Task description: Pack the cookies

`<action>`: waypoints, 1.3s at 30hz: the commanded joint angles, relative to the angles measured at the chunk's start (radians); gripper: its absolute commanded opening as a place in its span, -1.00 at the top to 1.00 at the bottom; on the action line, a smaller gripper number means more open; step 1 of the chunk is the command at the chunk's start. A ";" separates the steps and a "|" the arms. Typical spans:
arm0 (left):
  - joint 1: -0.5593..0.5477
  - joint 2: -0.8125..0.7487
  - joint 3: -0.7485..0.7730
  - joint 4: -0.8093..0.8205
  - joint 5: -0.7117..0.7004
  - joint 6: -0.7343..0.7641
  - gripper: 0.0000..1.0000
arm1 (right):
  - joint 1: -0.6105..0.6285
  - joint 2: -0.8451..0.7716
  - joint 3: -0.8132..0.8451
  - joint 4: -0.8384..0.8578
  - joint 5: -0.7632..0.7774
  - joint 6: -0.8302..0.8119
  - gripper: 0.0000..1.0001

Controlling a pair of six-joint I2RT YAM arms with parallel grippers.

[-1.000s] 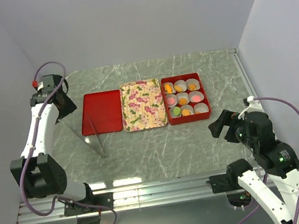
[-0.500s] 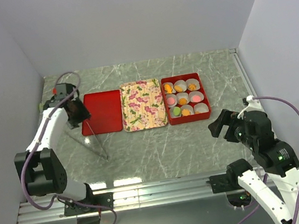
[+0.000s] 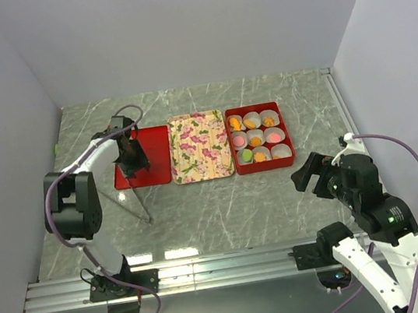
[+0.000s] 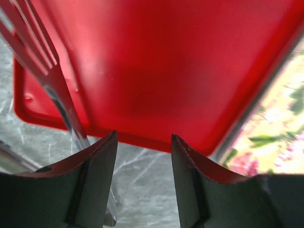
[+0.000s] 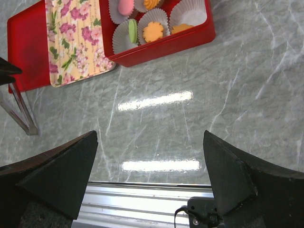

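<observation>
Marble table (image 3: 225, 209) — red lid (image 3: 155, 155), floral tray (image 3: 200, 146), red box (image 3: 264, 166), tongs (image 3: 142, 206).

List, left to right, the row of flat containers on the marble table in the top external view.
flat red rectangular lid → cream floral-print rectangular tray → red rectangular box, which holds the small round cookies.

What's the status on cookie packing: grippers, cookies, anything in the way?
Left gripper open over red lid near edge; right gripper open, empty. Cookies in red box, lid off. Tongs overlap lid's near-left corner, beside left gripper.
</observation>
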 commanded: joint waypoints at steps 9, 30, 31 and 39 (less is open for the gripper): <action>0.130 -0.001 0.000 -0.046 -0.093 0.014 -0.09 | 0.008 0.001 -0.004 0.028 0.023 0.004 -0.96; 0.284 0.048 0.022 0.033 0.000 0.128 -0.02 | 0.006 0.026 -0.001 0.029 0.007 -0.008 -0.97; 0.284 0.061 0.037 0.031 -0.002 0.132 0.00 | 0.009 0.027 -0.001 0.028 0.007 -0.008 -0.97; 0.284 0.174 0.085 0.023 0.000 0.132 0.56 | 0.008 0.029 0.002 0.022 0.020 -0.002 -0.96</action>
